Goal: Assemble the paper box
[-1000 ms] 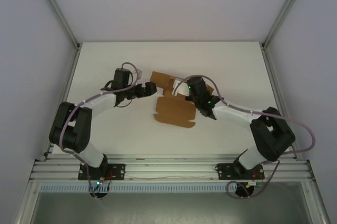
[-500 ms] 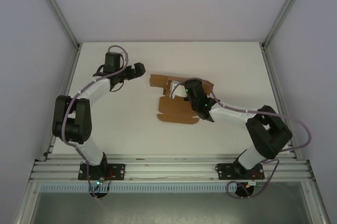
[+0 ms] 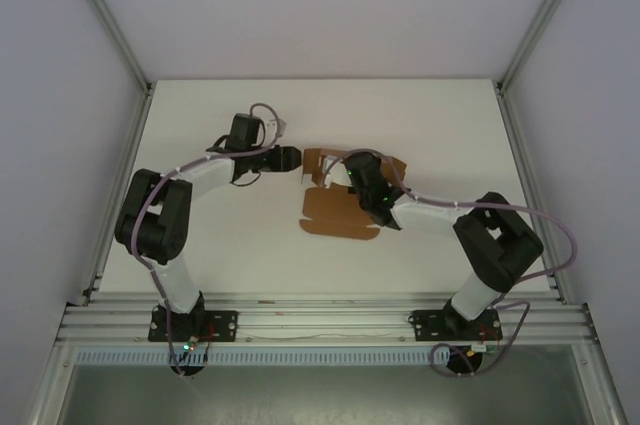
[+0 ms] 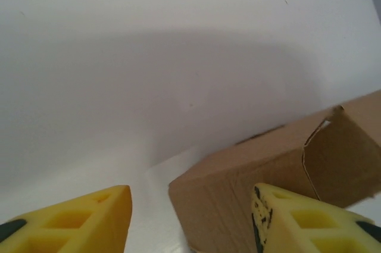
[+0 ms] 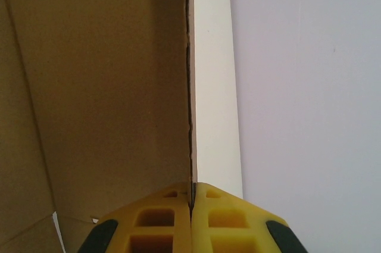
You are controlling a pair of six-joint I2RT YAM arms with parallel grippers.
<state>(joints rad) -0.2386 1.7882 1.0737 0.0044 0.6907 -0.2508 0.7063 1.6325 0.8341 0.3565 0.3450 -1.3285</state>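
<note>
step: folding walls up | paper box (image 3: 335, 207) half-folded, middle of worktop (image 3: 235, 250) | right fingers (image 5: 161, 217) clamped on a wall edge | left fingers (image 4: 89, 217) apart by the end flap | next, probably: pinch that flap, fold inward

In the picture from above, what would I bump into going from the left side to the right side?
left arm's elbow → left gripper → paper box → right arm's elbow

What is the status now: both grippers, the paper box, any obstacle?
Right gripper shut on a raised wall of the paper box. Left gripper open, at the box's left end. No obstacle seen.
</note>
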